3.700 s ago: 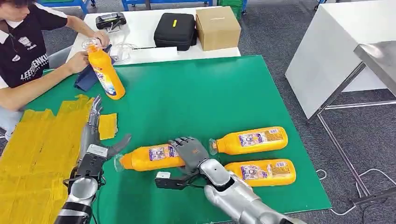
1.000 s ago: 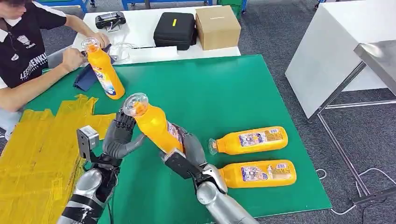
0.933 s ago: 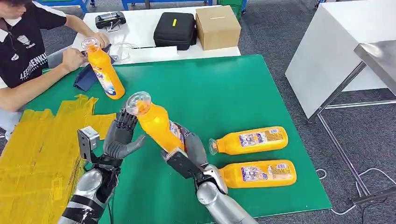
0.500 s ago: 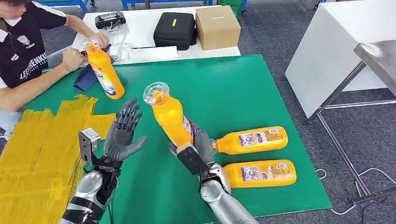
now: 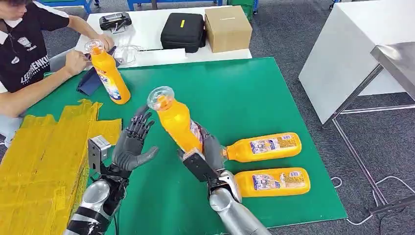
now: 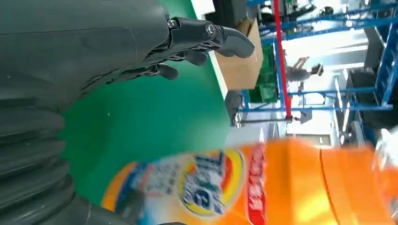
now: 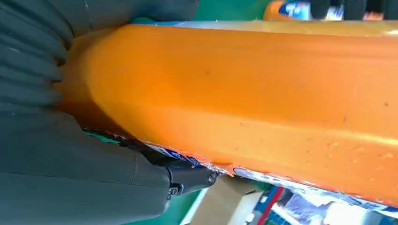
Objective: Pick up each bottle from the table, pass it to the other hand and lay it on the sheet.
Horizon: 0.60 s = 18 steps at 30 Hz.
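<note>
I had the right hand (image 5: 208, 155) clamped low on the orange plastic bottle (image 5: 177, 123), tilted neck-up just beside my left hand (image 5: 133, 143), whose fingers were spread and empty, the yellow sheet (image 5: 41, 152) beyond it; its label was too blurred to read.

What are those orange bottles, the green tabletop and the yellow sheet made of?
The held bottle looks like glossy, opaque orange plastic: it shows highlights, a clear cap and a printed label. The green tabletop seems a matte mat or felt, flat with no glare. The yellow sheet appears thin, crinkly plastic film, judging by its wrinkles and ragged edge.
</note>
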Motion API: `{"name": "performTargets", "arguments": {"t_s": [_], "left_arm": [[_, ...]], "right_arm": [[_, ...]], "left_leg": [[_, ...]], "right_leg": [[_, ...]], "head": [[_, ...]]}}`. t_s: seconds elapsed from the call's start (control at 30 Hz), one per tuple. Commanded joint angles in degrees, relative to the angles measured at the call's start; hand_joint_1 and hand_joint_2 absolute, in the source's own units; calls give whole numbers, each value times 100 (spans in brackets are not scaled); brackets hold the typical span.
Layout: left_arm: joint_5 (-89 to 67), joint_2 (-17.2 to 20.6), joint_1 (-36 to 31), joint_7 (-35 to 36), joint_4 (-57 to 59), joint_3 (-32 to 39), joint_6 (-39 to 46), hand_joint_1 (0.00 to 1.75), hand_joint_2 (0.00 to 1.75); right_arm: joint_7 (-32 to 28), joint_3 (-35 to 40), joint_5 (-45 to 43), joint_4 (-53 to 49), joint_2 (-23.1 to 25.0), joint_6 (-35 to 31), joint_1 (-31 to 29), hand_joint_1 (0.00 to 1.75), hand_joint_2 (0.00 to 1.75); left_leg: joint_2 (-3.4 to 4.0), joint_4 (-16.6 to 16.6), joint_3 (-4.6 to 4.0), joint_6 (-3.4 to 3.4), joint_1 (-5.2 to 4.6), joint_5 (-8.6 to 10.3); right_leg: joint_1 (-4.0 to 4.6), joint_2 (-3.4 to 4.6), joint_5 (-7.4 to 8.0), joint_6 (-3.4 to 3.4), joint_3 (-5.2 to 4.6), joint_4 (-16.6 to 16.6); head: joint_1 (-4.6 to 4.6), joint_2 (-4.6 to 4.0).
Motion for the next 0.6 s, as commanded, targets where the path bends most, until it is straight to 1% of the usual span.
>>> {"name": "performTargets", "arguments": {"t_s": [0.03,0.1,0.2,0.33,0.37,0.43,0.6], "left_arm": [[-19,22,-377,20,396,-269,-75,0,175],[9,20,-423,12,456,-266,-104,0,175],[20,17,-451,6,481,-267,-122,0,175],[22,7,-480,4,495,-291,-150,0,175],[21,2,-487,4,500,-295,-148,0,175],[20,3,-497,4,518,-288,-136,0,175],[45,10,-506,-2,573,-249,-127,0,175]], "right_arm": [[-54,882,545,991,147,118,-513,175,175],[-13,1141,852,1037,166,6,-502,175,175],[70,1280,995,1079,164,-26,-514,175,175],[114,1467,1085,1146,165,92,-564,175,175],[105,1520,1110,1142,165,122,-568,175,175],[104,1608,1208,1110,146,78,-561,175,175],[118,1728,1265,990,88,129,-517,175,175]], "left_leg": [[-9,2,20,-2,7,-6],[-12,2,17,-1,5,-5],[-14,1,21,0,5,-7],[-18,2,24,0,7,-8],[-14,0,14,0,5,-3],[-23,4,24,-2,9,-8],[-21,-2,14,-2,4,-1]], "right_leg": [[6,-1,-3,-8,22,-2],[4,-5,-4,-6,20,-2],[4,-6,-6,-5,25,-2],[7,-9,-7,-7,29,-4],[5,-9,-4,-5,18,-3],[9,-14,-8,-9,31,-3],[5,-15,-4,-6,19,-5]], "head": [[0,0],[0,0],[0,0],[0,0],[0,0],[0,0],[0,0]]}}
